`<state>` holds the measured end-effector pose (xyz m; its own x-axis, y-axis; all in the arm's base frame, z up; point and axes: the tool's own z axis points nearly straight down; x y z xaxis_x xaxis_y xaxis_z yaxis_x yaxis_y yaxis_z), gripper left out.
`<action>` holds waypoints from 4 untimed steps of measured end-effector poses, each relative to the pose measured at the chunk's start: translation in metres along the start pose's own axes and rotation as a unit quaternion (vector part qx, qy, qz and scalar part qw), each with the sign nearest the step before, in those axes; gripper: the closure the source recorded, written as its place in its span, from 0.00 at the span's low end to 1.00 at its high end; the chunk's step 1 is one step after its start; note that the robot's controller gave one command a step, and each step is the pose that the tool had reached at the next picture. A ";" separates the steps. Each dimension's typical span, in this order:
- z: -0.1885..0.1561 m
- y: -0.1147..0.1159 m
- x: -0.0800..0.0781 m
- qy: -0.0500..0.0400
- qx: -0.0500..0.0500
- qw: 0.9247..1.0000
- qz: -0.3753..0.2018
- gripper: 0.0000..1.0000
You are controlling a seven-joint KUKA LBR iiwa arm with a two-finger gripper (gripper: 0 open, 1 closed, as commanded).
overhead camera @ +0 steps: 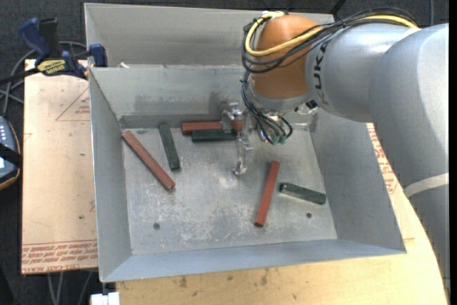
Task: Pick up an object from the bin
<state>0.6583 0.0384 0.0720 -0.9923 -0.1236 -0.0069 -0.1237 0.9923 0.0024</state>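
My gripper point(240, 167) hangs low in the middle of the bin, its tip close to the bare floor. Just behind it and to the left lie a red-brown stick point(203, 127) and a dark green stick point(214, 136), side by side near the back wall. A second red-brown stick point(268, 193) lies to the gripper's right front, running toward the front wall. I see nothing held in the gripper.
A short dark green stick point(302, 193) lies at the right. Another dark green stick point(169, 146) and a long red-brown stick point(148, 159) lie on the left side. The arm with its orange cover and cables reaches in from the right over the back.
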 end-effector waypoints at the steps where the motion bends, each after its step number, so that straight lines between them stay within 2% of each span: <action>1: -0.003 -0.001 -0.002 -0.003 0.000 1.000 0.001 1.00; 2: 0.000 -0.001 0.000 0.000 0.001 1.000 0.002 0.00; 3: -0.003 -0.001 -0.001 -0.002 0.000 1.000 0.002 1.00; 4: -0.218 -0.037 0.008 -0.003 0.002 0.997 -0.071 1.00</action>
<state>0.6530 0.0003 0.2901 -0.9649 -0.2621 -0.0137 -0.2621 0.9650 -0.0033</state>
